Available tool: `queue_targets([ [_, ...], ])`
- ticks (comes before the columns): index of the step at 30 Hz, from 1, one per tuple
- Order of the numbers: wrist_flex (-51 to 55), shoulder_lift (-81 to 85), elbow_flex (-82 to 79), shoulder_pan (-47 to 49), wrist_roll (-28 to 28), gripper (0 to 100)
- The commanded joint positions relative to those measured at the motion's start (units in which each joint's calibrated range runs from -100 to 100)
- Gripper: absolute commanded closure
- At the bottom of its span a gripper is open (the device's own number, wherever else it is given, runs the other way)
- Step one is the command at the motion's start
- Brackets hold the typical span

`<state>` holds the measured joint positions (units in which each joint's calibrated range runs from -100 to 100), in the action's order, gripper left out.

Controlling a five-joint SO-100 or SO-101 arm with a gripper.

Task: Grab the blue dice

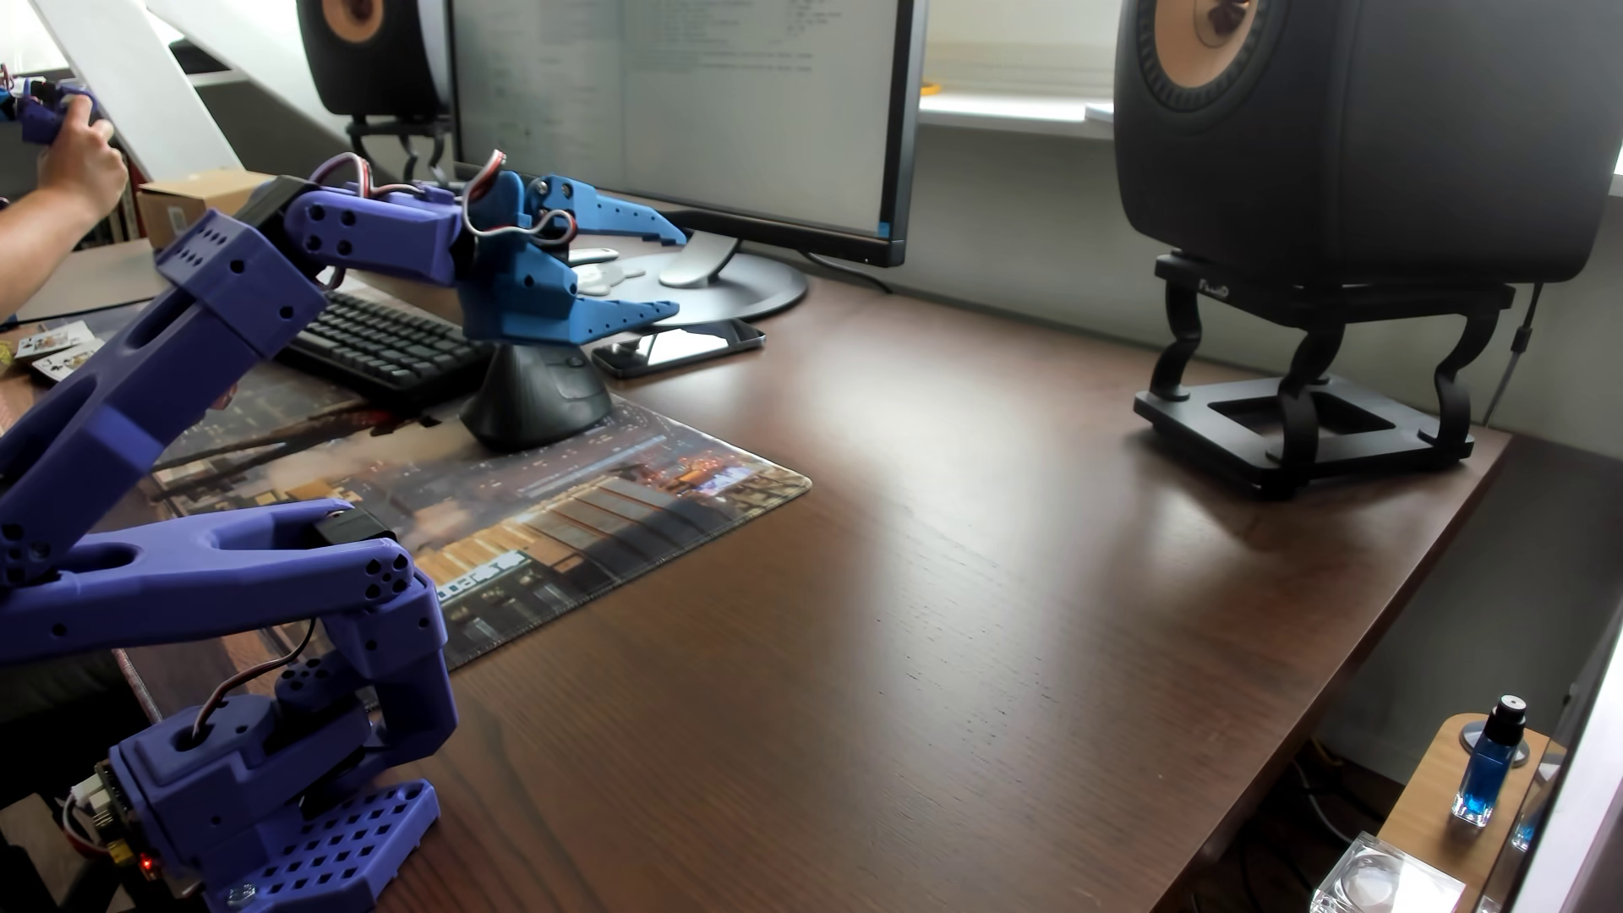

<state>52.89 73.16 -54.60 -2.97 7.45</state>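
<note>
The dark navy dice does not show anywhere in this other view; it is hidden or out of frame. My purple arm [220, 290] rises from its base [290, 816] at the lower left and reaches right over the desk. Its blue gripper [681, 272] is open and empty, with the jaws spread wide. It hangs in the air above a black vertical mouse [536, 395] and a phone [676, 347], in front of the monitor's foot.
A keyboard [386, 347] and printed desk mat [544, 518] lie under the arm. A monitor [685, 114] stands behind, and a speaker on a black stand [1300, 421] at right. A small bottle of blue liquid [1489, 764] stands on a wooden shelf beyond the desk edge. A person's hand [79, 158] is at top left. Bare brown desk [922, 614] fills the middle.
</note>
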Motion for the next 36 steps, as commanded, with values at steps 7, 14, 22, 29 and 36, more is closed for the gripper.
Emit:
queue_targets([
  [7, -1.6, 3.8, -11.1, -0.3, 0.4, 98],
  [14, -1.6, 3.9, -17.2, -1.0, -0.1, 98],
  [22, -1.6, 3.9, -26.2, 0.3, -0.1, 98],
  [29, -1.6, 3.9, -33.3, 4.2, -0.1, 98],
  [36, -1.6, 3.9, -36.4, 6.2, 0.1, 98],
])
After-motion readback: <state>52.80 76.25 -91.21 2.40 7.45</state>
